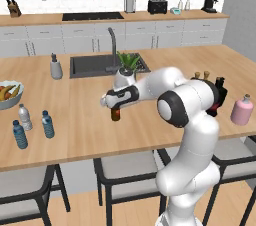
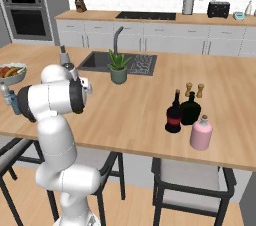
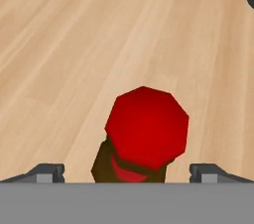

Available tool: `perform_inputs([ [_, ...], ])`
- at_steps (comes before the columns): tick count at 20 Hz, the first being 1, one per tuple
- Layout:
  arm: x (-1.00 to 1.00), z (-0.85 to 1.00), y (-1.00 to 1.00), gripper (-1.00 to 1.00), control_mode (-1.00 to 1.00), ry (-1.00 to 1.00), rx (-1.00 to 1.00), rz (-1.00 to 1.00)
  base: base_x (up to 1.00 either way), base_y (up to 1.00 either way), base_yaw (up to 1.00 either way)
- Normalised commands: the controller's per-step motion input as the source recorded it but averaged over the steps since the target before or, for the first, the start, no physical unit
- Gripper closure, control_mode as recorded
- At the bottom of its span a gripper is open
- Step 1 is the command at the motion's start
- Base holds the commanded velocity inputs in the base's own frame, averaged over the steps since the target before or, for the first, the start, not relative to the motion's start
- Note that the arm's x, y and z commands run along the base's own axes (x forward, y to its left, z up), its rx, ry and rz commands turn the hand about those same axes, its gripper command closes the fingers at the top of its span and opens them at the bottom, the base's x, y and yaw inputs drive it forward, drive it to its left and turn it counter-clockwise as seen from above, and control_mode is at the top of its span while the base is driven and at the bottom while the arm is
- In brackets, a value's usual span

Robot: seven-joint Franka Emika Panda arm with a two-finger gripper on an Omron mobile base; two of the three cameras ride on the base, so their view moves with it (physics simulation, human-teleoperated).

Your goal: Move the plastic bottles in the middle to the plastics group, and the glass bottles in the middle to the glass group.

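Island counter [image 1: 150,115]: long wooden top with a sink [image 1: 92,65] set into its far side; it carries every bottle named here.
Arm: bends low over the counter's middle, hand pointing down.
Tall black bottle [image 2: 174,112]: red label, long neck, upright on the right part of the counter, touching or just beside the squat black bottle [image 2: 191,109].
Pink bottle [image 2: 201,133]: stout, pale cap, just in front of the two black ones.
Potted plant [image 2: 118,67]: by the sink's near edge.
Water bottles: three stand close together at the left end, a pale clear bottle [image 1: 24,117], a blue bottle [image 1: 48,124] just right of it, and another blue one [image 1: 20,135] nearer the front edge.
Brown bottle [image 1: 115,114]: slim, upright mid-counter directly under the hand; its red cap [image 3: 147,127] sits between the fingertips in the hand view.
Gripper [image 3: 127,172]: spread wide, one tip [image 3: 48,172] on each side of the cap, neither touching it.
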Motion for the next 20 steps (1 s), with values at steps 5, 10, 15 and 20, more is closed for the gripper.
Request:
perform_inputs([
  [5, 0.0, -0.08, 0.0, -1.0, -1.0, -0.11, 0.0, 0.0, 0.0, 0.0, 0.0],
  [10, 0.0, -0.01, 0.0, 1.0, -1.0, -0.03, 0.0, 0.0, 0.0, 0.0, 0.0],
  [15, 0.0, 0.0, 0.0, 1.0, -1.0, 0.0, 0.0, 0.0, 0.0, 0.0, 0.0],
  [20, 0.0, 0.07, 0.0, 1.0, -1.0, 0.0, 0.0, 0.0, 0.0, 0.0, 0.0],
])
